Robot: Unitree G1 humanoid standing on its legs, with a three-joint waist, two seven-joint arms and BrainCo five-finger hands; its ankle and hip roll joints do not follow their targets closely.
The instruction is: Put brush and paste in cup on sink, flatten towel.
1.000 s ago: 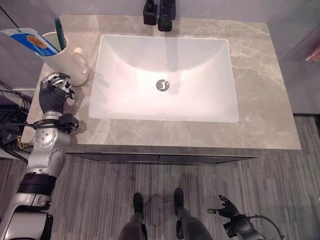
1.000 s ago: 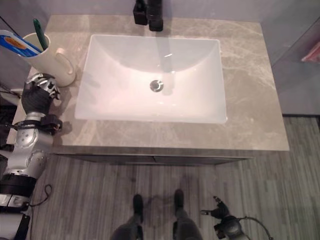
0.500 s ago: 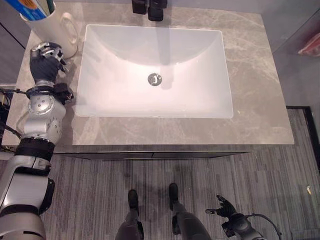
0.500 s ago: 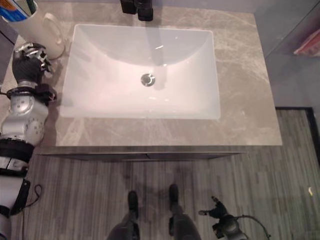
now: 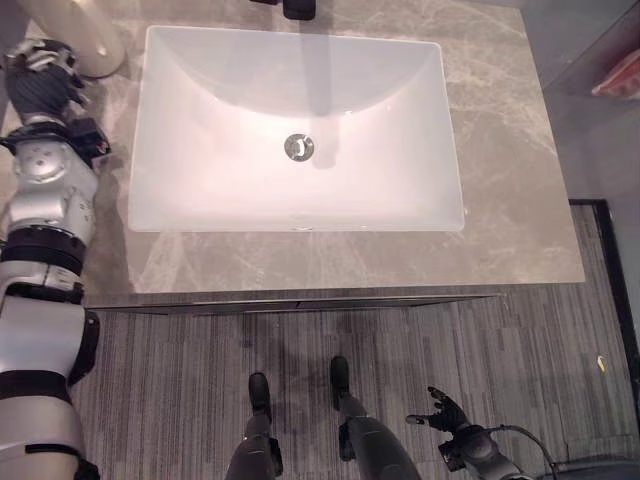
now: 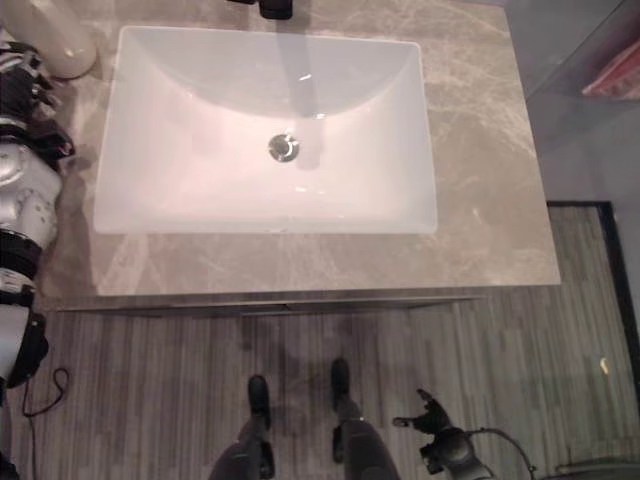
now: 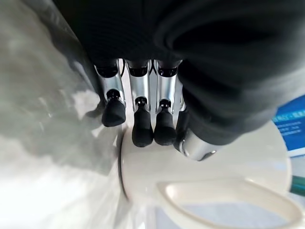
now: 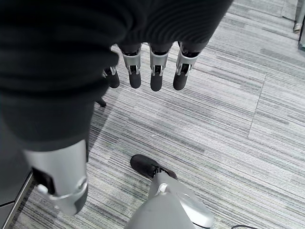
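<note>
A cream cup (image 5: 78,42) stands at the countertop's far left corner, cut off by the view's edge. In the left wrist view the cup (image 7: 205,164) holds a blue paste tube (image 7: 289,132) and a green brush (image 7: 298,184). My left hand (image 5: 40,82) rests just in front of the cup, its fingers (image 7: 142,125) closed against the cup. My right hand (image 5: 446,410) hangs low over the floor, fingers spread and empty. A pink cloth-like thing (image 5: 617,84) lies at the right edge, beyond the counter.
The white sink basin (image 5: 200,150) fills the middle of the grey marble countertop (image 5: 500,200), with a black faucet (image 5: 297,8) at its back. Striped grey flooring (image 8: 228,119) lies in front of the cabinet.
The camera has shifted, so the whole scene has slid up and to the left. My left hand stays beside the cup; the right hand has not moved.
</note>
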